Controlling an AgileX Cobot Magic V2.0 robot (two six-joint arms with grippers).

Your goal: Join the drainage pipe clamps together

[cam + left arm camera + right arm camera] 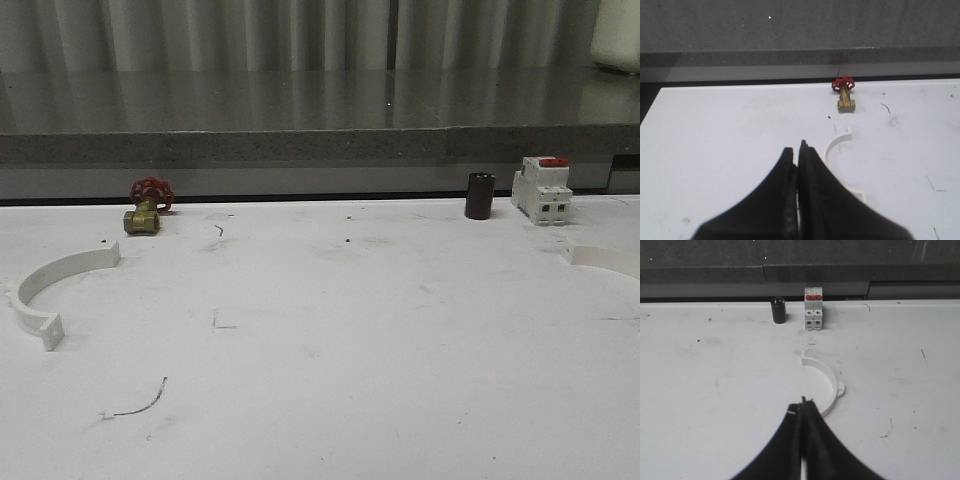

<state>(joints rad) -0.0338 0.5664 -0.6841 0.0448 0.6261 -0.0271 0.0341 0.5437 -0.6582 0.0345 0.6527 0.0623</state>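
Both half-rings lie flat and well apart: the left clamp half [55, 285] near the brass valve [145, 210], the right clamp half [824, 385] before the breaker [813, 309]. You should find them light, stiff and slick; grip mid-arc across the thin wall. Left gripper [797, 152] and right gripper [802, 407] are each shut, empty.

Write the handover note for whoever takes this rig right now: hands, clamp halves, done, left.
Left hand: shut, empty, above the table near the left clamp half.
Right hand: shut, empty, near the right clamp half.
The halves lie flat at opposite sides of the table, far apart, the right one cut off by the front view's edge. At the back stand the brass valve, dark cylinder and breaker, untouched.
Done: nothing yet.
Left: open both hands, pick up one half each, bring them to the middle, join the end tabs.
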